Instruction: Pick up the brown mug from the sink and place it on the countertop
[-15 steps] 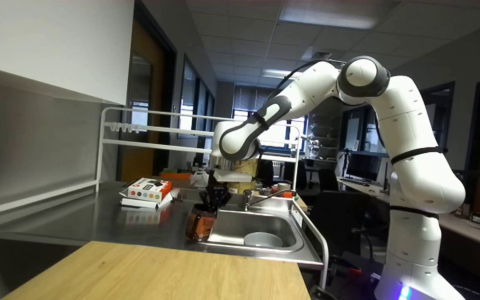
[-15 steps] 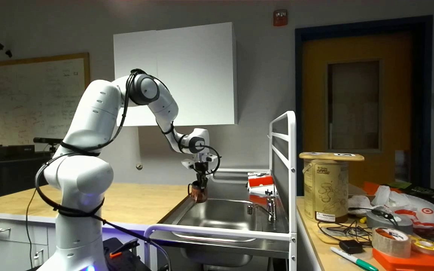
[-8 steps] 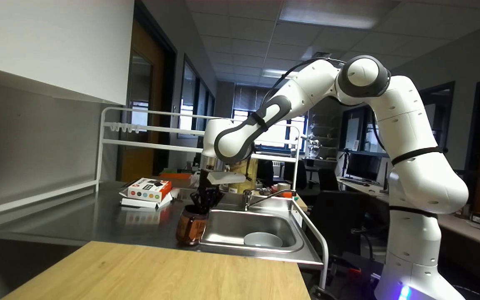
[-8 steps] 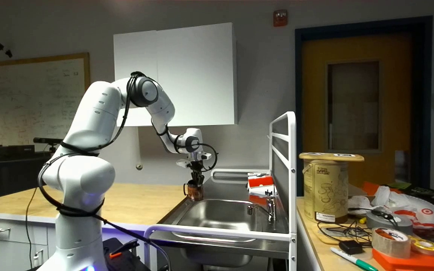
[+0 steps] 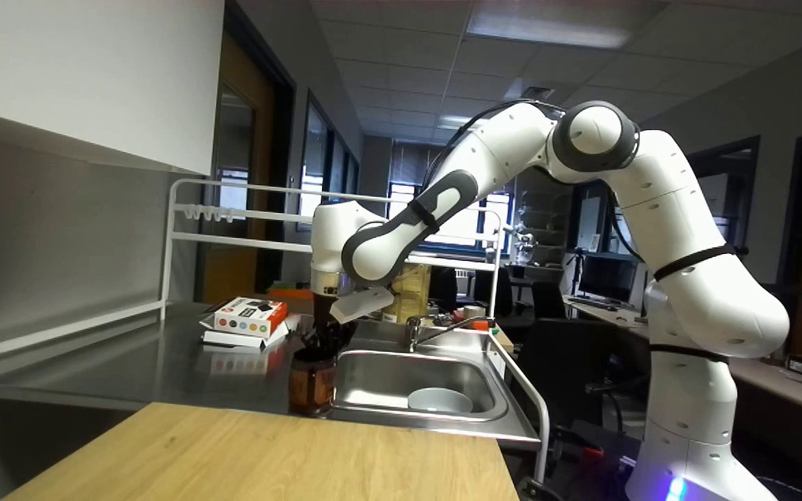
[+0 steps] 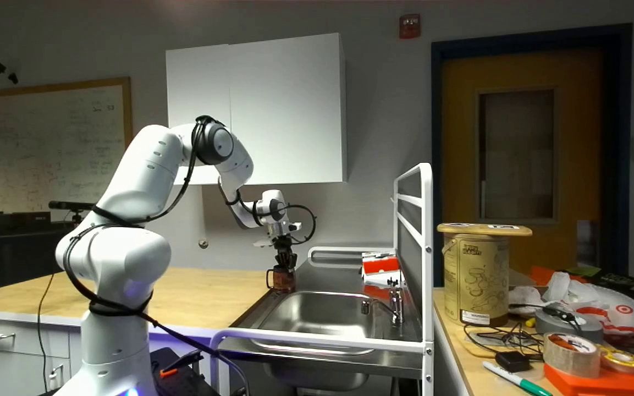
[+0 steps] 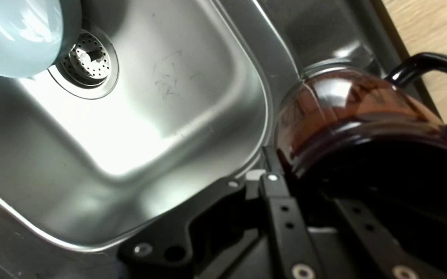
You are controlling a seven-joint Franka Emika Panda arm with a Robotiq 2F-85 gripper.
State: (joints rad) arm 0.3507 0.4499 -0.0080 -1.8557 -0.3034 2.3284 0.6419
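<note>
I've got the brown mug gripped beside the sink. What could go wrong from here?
Drop: I can't tell whether the brown mug rests fully on the steel countertop, so opening the gripper might let it fall.
Topple: it is close beside the sink, so a tilted release might tip it in.
Snag: its handle points toward the wooden surface and might bump that edge if shifted that way.

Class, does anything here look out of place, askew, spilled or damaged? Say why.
The red-and-white box on the steel counter looks odd: packaging near the sink, with white card jutting from beneath. In an exterior view, black cable lies tangled on the wooden side table. No spill or damage shows.
</note>
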